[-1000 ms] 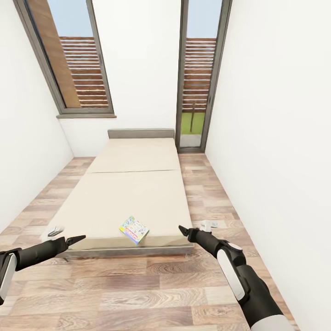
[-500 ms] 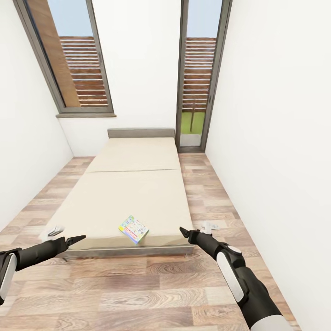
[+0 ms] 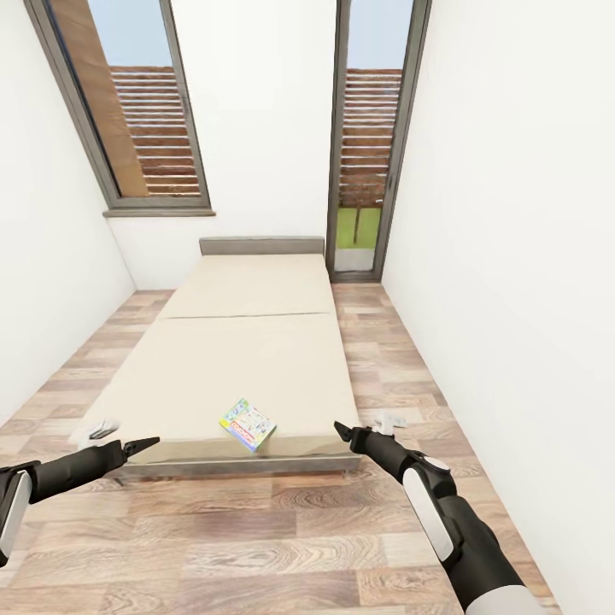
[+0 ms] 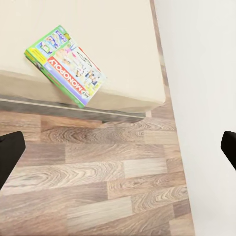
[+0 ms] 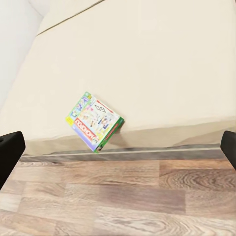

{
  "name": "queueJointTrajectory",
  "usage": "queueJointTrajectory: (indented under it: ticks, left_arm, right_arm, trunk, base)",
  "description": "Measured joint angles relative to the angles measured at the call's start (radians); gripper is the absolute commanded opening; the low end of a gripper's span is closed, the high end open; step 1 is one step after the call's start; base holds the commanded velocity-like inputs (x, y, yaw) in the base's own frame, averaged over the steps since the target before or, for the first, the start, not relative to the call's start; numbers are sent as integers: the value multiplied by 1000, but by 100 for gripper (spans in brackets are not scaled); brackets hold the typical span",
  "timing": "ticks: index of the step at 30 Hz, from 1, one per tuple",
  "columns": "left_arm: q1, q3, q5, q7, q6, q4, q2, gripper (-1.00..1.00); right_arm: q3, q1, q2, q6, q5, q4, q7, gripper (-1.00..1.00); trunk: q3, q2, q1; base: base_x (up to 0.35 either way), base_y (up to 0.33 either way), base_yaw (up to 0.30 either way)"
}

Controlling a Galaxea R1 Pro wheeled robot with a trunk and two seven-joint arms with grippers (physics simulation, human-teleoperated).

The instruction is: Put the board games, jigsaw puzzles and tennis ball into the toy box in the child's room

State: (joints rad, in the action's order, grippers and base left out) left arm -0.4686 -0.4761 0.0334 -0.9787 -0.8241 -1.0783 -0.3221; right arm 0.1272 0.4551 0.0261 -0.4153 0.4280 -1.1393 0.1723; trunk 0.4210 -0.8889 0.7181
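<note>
A board game [image 3: 248,424] lies flat near the foot edge of the bed [image 3: 239,359], between the two claws and ahead of both. The left claw [image 3: 143,444] and right claw [image 3: 340,431] hang spread and empty above the floor [image 3: 256,538].

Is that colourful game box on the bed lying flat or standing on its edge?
Lying flat. The game box rests face up on the mattress near the foot edge of the bed, its printed cover fully visible.
</note>
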Motion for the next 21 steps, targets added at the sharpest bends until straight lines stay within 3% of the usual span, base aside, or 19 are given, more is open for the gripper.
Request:
queueJointTrajectory:
  ticks: [21]
  left_arm:
    - [0,0,1,1,0,1,4,100]
  right_arm:
    - [0,0,0,3,2,0,0,100]
  trunk:
    - [66,-147,81]
  base:
    - [0,0,0]
